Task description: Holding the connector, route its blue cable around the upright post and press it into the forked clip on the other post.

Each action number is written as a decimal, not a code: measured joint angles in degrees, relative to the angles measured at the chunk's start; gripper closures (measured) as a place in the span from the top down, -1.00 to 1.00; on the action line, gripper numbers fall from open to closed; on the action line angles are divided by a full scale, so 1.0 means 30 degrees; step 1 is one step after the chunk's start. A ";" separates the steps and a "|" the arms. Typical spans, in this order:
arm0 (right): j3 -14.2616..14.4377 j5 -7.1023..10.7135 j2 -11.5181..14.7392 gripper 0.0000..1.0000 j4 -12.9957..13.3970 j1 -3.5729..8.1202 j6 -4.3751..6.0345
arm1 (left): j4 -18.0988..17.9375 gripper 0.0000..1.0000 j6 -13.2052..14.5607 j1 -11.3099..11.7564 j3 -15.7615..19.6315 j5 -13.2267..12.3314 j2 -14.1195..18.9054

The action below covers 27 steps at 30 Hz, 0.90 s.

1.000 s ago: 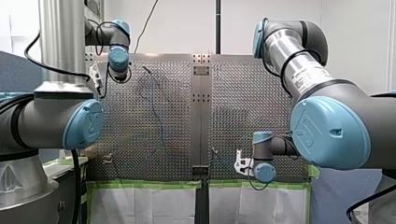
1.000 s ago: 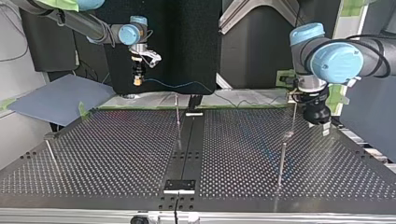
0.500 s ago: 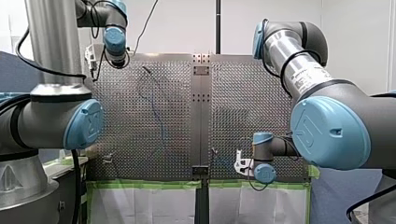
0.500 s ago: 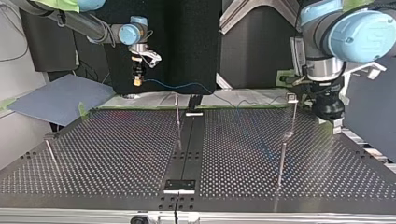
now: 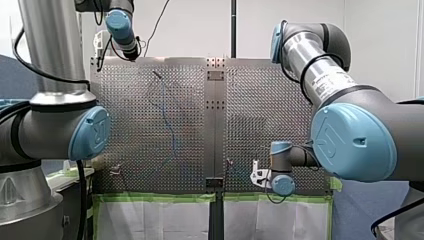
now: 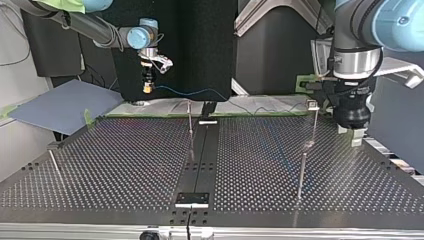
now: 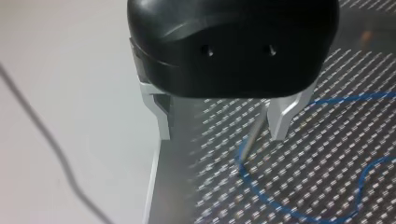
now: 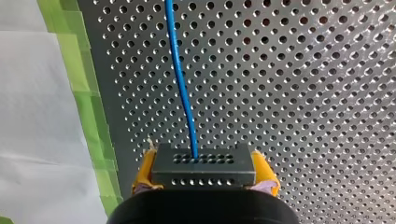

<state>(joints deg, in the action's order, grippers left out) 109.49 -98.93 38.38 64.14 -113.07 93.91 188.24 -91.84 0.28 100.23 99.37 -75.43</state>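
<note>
Perforated table (image 8: 303, 70), right gripper (image 8: 204, 161) clamps connector (image 8: 204, 169), clearest from its wrist, left gripper (image 7: 222, 133) spread.

Seen in the top view, four thin posts stand up from the perforated table (image 6: 125, 165): a short post (image 6: 55, 163) at lower left, a middle post (image 6: 190, 122) by the centre rail, a clip-topped post (image 6: 313, 122) at right, and another post at lower right. The plate between them lies open. The left gripper (image 6: 354, 137) hangs just right of the clip-topped post, crowding that side. The blue cable (image 6: 200, 92) spans the upper middle in mid-air, running from the connector (image 6: 146, 88) clamped in the right gripper (image 6: 146, 86).
</note>
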 joint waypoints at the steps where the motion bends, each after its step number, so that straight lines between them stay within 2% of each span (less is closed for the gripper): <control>1: -0.0018 0.0004 0.0000 -1.00 -0.0014 -0.0001 -0.0001 | 0.0093 1.00 0.0048 -0.0027 -0.0044 -0.0161 -0.0146; 7: -0.0060 0.0015 -0.0001 -1.00 -0.0098 -0.0028 -0.0032 | 0.0152 1.00 0.0049 -0.0185 -0.0448 -0.1158 -0.0904; 18: -0.0069 0.0015 0.0000 -1.00 -0.0108 -0.0057 -0.0066 | -0.0038 1.00 -0.0607 -0.0412 -0.1685 -0.2833 -0.1024; 22: -0.0067 0.0016 0.0000 -1.00 -0.0127 -0.0079 -0.0065 | 0.0018 1.00 -0.0676 -0.0465 -0.1759 -0.2904 -0.1092; 27: -0.0074 0.0016 0.0000 -1.00 -0.0127 -0.0085 -0.0057 | 0.0091 1.00 -0.0639 -0.0530 -0.1770 -0.2346 -0.1522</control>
<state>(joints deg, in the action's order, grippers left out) 109.27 -98.88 38.38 63.76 -113.32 93.74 188.51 -93.76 -1.31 94.92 92.33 -80.00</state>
